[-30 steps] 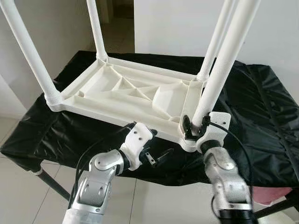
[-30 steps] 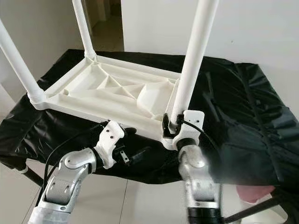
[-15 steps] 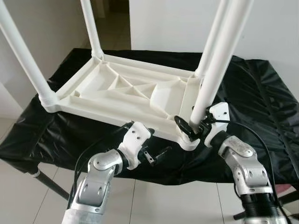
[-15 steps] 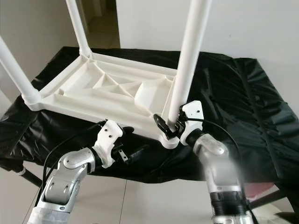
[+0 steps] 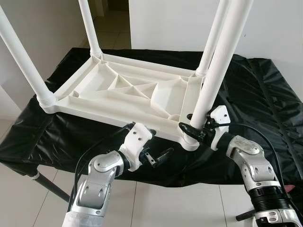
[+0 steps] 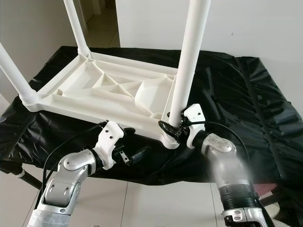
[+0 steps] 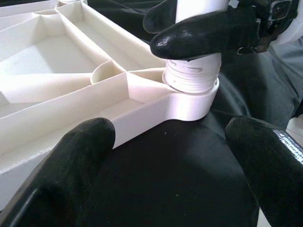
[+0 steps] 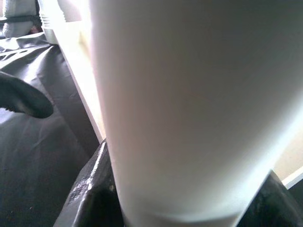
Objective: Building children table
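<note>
Children's table top [image 5: 125, 97], white and ribbed, is laid upside down on a work surface draped in black cloth [image 5: 265, 113], with four white legs standing up from its corners. The near right leg [image 5: 215, 71] is seated in its corner socket [image 7: 189, 97], where screw threads can still be seen above the collar. The right gripper [image 5: 195, 132] is closed around the base of this leg, one black finger wrapped across its front.

Compared with a second ago, the right forearm has been swung outward to the robot's right and the wrist has been rotated about the leg; this is judged to be a swing back to take a fresh grip for the next tightening turn, so the last leg is probably being screwed home and the assembly is close to complete.

The left gripper [image 5: 158, 157] is held just beside the near edge of the top, its fingers [image 7: 71, 156] spread wide and holding nothing.
</note>
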Controlling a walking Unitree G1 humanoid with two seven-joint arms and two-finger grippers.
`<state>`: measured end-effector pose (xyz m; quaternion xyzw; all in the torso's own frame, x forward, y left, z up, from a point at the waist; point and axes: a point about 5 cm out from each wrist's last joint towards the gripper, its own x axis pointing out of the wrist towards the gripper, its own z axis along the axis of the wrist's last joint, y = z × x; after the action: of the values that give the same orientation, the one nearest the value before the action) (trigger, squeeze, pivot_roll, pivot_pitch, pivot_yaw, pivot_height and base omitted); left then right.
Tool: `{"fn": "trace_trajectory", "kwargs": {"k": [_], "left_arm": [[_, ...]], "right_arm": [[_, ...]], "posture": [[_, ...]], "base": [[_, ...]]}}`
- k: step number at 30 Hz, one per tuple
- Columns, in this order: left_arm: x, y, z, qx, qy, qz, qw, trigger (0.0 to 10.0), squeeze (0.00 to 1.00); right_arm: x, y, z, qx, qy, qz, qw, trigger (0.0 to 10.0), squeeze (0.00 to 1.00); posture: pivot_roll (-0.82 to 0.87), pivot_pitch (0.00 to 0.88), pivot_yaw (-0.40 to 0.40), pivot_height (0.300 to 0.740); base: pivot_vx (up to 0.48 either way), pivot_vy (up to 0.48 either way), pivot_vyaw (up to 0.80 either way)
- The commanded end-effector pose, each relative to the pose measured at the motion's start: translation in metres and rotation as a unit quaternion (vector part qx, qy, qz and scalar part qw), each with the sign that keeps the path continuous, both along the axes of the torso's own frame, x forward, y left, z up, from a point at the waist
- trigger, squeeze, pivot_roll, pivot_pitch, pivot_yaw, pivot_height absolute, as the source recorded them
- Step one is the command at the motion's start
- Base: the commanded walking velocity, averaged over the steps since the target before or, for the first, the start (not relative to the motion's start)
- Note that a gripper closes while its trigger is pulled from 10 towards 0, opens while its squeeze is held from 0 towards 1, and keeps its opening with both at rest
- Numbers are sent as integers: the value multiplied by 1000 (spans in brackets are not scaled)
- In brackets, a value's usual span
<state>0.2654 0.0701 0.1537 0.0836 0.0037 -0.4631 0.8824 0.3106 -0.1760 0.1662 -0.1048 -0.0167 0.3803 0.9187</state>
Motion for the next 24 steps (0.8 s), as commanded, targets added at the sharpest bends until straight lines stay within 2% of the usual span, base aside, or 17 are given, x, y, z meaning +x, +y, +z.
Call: {"fn": "trace_trajectory", "kwargs": {"k": [1, 2, 3, 4, 6, 10, 11, 12, 14, 16, 20, 21, 22, 23, 24], "left_arm": [[6, 6, 2, -4, -11, 86, 996, 10000, 0], [6, 6, 2, -4, -11, 86, 996, 10000, 0], [5, 5, 1, -4, -10, 85, 996, 10000, 0], [5, 5, 1, -3, -10, 85, 996, 10000, 0], [5, 5, 0, -3, -9, 85, 996, 10000, 0], [5, 5, -2, -2, -7, 86, 996, 10000, 0], [5, 5, -2, -1, -5, 87, 996, 10000, 0], [5, 5, -2, -1, -5, 87, 996, 10000, 0], [5, 5, -4, 0, -4, 88, 996, 10000, 0], [5, 5, -5, 1, -3, 88, 996, 10000, 0], [5, 6, -5, 1, -2, 89, 996, 10000, 0], [4, 5, -5, 1, -2, 88, 996, 10000, 0], [4, 5, -5, 1, -2, 88, 996, 10000, 0], [3, 5, -6, 0, -1, 88, 996, 10000, 0], [3, 5, -6, 0, -1, 88, 996, 10000, 0]], "right_arm": [[-1, 4, -12, -9, 26, 16, 1000, 0, 0], [-1, 4, -12, -9, 26, 16, 1000, 0, 0], [-2, 3, -12, -4, 27, 7, 1000, 2471, 0], [-3, 3, -12, 6, 33, -3, 999, 10000, 0], [-3, 2, -12, 14, 37, -11, 999, 10000, 0], [-5, 4, -12, 23, 35, -54, 998, 10000, 0], [-5, 6, -12, 30, 31, -86, 995, 10000, 0], [-5, 6, -12, 30, 31, -86, 995, 10000, 0], [-7, 9, -13, 49, 35, -163, 985, 10000, 0], [-10, 10, -14, 60, 33, -213, 975, 10000, 0], [-12, 12, -14, 63, 29, -230, 971, 10000, 0], [-14, 12, -14, 66, 29, -266, 961, 10000, 0], [-14, 12, -14, 66, 29, -266, 961, 10000, 0], [-17, 13, -16, 71, 28, -305, 949, 10000, 0], [-17, 13, -16, 71, 28, -305, 949, 10000, 0]], "posture": [[-29, 122, 23, 740], [-29, 122, 23, 740], [-32, 121, 23, 740], [-33, 121, 22, 740], [-34, 121, 21, 740], [-36, 122, 22, 740], [-36, 124, 21, 740], [-36, 124, 21, 740], [-39, 124, 21, 740], [-39, 125, 18, 740], [-39, 125, 18, 740], [-40, 127, 15, 740], [-40, 127, 15, 740], [-41, 129, 11, 740], [-41, 129, 11, 740]], "base": [[0, 0, 0], [0, 0, 0], [0, 0, 0], [0, 0, 0], [0, 0, 0], [0, 0, 0], [0, 0, 0], [0, 0, 0], [0, 0, 0], [0, 0, 0], [0, 0, 0], [0, 0, 0], [0, 0, 0], [0, 0, 0], [0, 0, 0]]}}
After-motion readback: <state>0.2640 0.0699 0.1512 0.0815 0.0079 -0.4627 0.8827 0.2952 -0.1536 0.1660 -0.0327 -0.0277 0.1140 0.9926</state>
